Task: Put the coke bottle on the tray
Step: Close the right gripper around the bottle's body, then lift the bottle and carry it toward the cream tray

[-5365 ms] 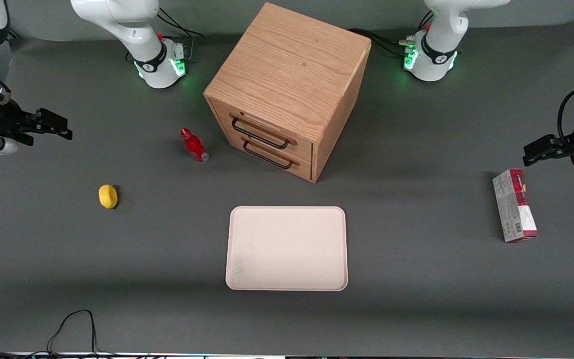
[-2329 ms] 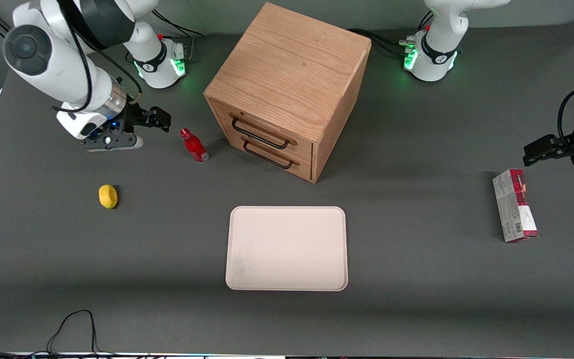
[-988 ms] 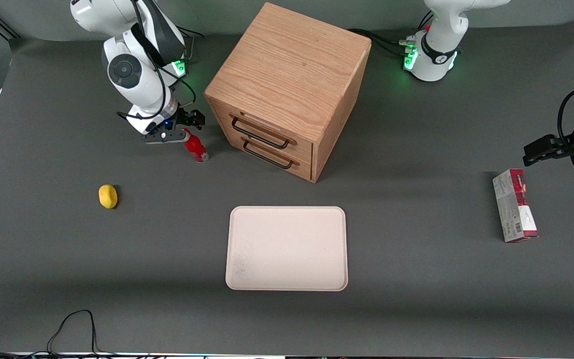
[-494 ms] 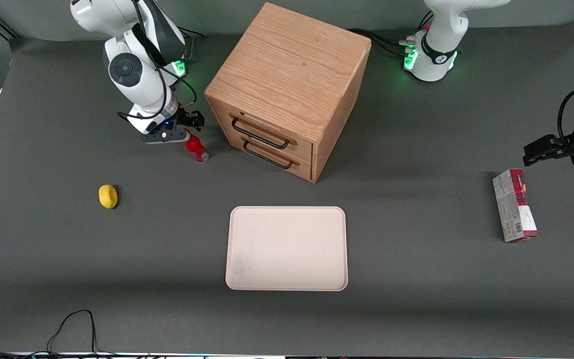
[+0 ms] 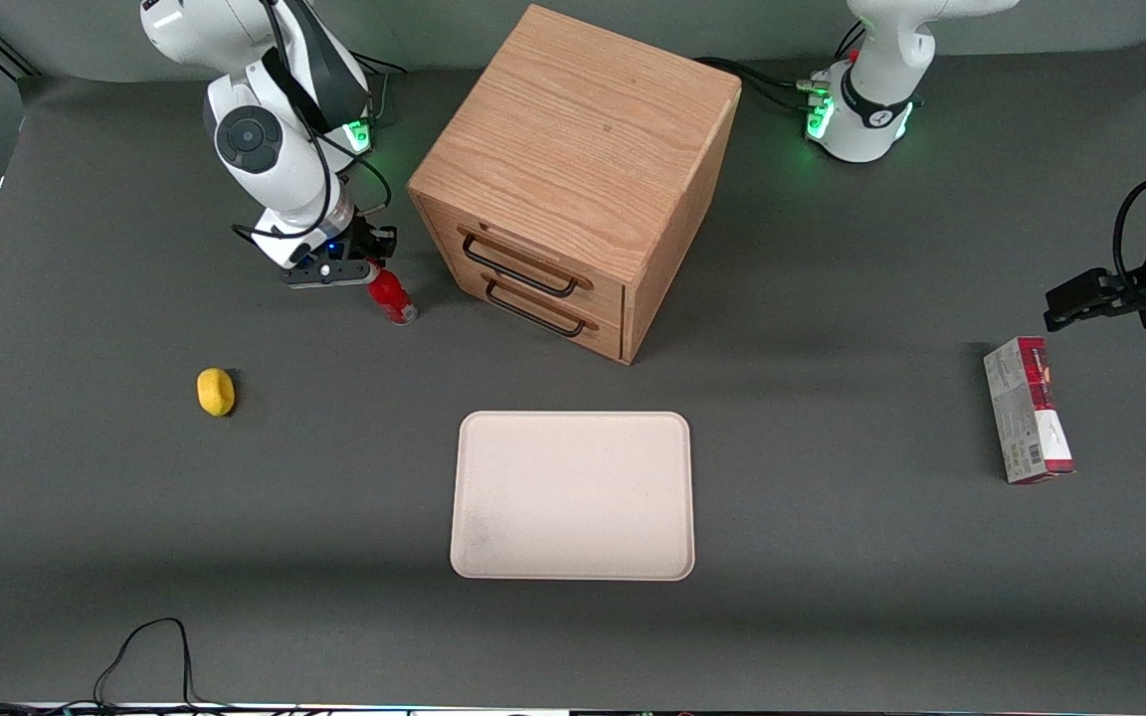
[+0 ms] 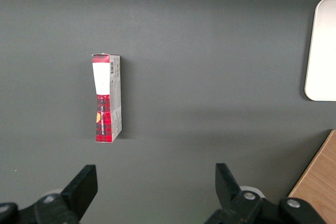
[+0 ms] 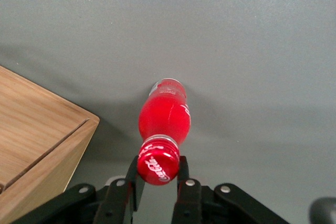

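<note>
The coke bottle, small and red with a red cap, stands upright on the grey table in front of the wooden drawer cabinet, toward the working arm's end. In the right wrist view the bottle is seen from above. My right gripper is right above it, with its fingers pressed on both sides of the red cap. The gripper is shut on the bottle at the cap. The cream tray lies flat and bare, nearer to the front camera than the cabinet.
The wooden drawer cabinet stands close beside the bottle; its corner shows in the right wrist view. A yellow lemon-like object lies toward the working arm's end. A red-and-white carton lies toward the parked arm's end.
My right gripper came in from the working arm's end of the table, settled over the bottle's cap, and its fingers closed on it. The bottle has not moved.
</note>
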Controlling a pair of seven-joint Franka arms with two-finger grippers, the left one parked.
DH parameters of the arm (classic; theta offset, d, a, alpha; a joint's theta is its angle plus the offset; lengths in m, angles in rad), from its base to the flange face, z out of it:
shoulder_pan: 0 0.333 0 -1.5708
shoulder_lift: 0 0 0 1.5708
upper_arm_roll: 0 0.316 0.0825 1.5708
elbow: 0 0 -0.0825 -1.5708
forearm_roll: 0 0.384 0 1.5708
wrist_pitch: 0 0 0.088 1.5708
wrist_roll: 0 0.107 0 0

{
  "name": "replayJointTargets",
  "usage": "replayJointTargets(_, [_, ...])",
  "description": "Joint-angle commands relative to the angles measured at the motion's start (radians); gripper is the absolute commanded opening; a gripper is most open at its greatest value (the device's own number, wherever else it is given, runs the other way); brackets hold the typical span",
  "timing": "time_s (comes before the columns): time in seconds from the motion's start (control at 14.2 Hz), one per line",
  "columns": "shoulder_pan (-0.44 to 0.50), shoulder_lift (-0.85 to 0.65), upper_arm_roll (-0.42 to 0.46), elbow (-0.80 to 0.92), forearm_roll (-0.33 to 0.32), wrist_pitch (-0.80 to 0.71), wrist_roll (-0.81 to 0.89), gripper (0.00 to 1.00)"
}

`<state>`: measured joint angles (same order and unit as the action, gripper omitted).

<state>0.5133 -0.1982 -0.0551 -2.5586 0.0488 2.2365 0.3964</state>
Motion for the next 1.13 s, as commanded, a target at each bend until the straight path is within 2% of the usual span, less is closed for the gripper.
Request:
replayJointTargets(0.0, [0.001, -0.001, -0.009, -0.009, -0.033, 0.017, 0.005, 0.00])
replayJointTargets(0.35, [0.001, -0.003, -0.009, 0.015, -0.033, 0.008, 0.012, 0.00])
replayJointTargets(0.56, [-0.007, -0.001, -0.017, 0.124, -0.032, -0.102, 0.024, 0.00])
replayJointTargets(0.78, [-0.025, 0.023, -0.029, 0.283, -0.030, -0.237, 0.030, 0.00])
replayJointTargets(1.06, [-0.036, 0.190, -0.077, 0.674, -0.029, -0.536, 0.027, 0.00])
